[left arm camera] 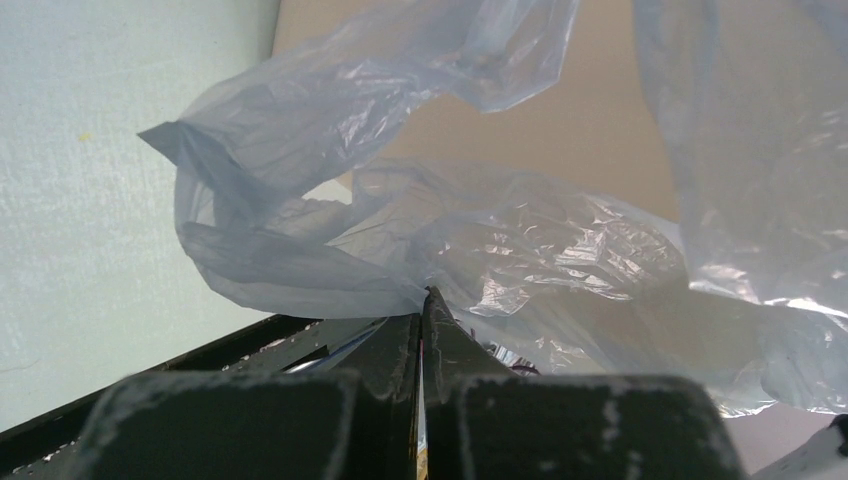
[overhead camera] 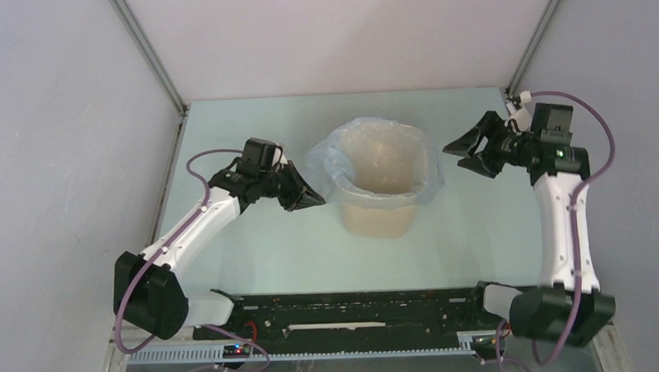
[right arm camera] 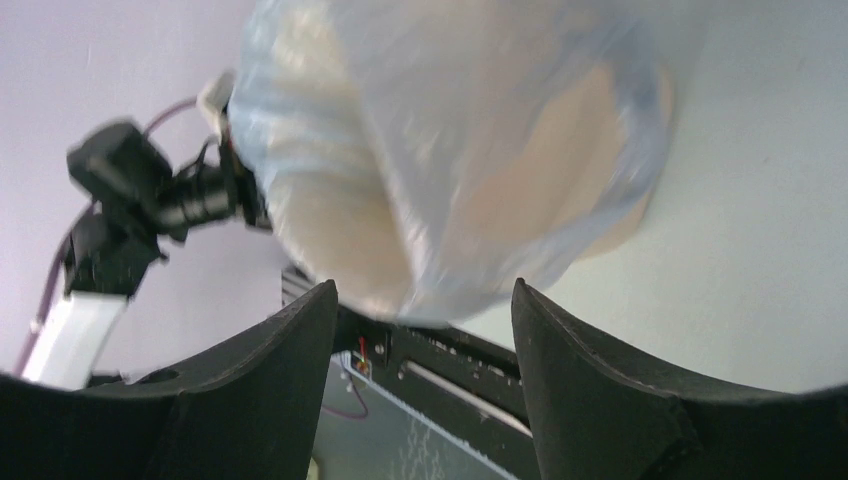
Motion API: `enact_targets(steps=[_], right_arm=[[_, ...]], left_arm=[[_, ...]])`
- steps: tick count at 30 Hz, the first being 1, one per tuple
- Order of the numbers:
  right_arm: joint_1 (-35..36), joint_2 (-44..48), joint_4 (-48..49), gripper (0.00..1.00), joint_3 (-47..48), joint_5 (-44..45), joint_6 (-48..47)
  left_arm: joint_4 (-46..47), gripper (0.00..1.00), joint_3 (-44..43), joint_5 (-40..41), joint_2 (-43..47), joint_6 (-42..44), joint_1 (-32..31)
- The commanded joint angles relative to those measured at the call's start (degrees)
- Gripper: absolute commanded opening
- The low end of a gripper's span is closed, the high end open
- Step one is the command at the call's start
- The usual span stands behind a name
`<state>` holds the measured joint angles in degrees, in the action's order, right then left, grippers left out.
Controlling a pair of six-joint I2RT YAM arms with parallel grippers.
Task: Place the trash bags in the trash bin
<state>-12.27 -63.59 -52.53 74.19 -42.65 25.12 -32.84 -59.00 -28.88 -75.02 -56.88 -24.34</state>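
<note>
The cream-beige trash bin (overhead camera: 380,216) stands upright mid-table. A pale-blue translucent trash bag (overhead camera: 382,158) lines it, with its edge folded out over the rim. My left gripper (overhead camera: 317,199) is at the bin's left side, shut on a crumpled flap of the trash bag (left arm camera: 330,270); the plastic bunches right at the closed tips of the left gripper (left arm camera: 428,296). My right gripper (overhead camera: 463,153) hangs to the right of the bin, apart from it. In its wrist view the right gripper (right arm camera: 424,296) is open and holds nothing, with the blurred trash bag (right arm camera: 470,110) and trash bin (right arm camera: 545,190) beyond it.
The black rail (overhead camera: 348,311) carrying both arm bases runs along the near edge. Grey walls with metal corner posts (overhead camera: 148,51) enclose the pale table (overhead camera: 253,248). The left arm (right arm camera: 130,200) shows beyond the bin in the right wrist view.
</note>
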Motion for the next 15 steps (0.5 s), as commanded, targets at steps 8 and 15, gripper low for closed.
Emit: enact_targets(steps=[8,15], right_arm=[[-3.6,-12.2,13.3,0.69,-3.6,-4.4,1.7],[-3.7,-12.8,14.1,0.67,-6.6,-9.0,-1.1]], left_arm=[[-5.9,0.18,-6.2,0.7,1.0,5.5,0.1],[-12.5,0.58,-2.7,2.1,13.6,10.4,4.2]])
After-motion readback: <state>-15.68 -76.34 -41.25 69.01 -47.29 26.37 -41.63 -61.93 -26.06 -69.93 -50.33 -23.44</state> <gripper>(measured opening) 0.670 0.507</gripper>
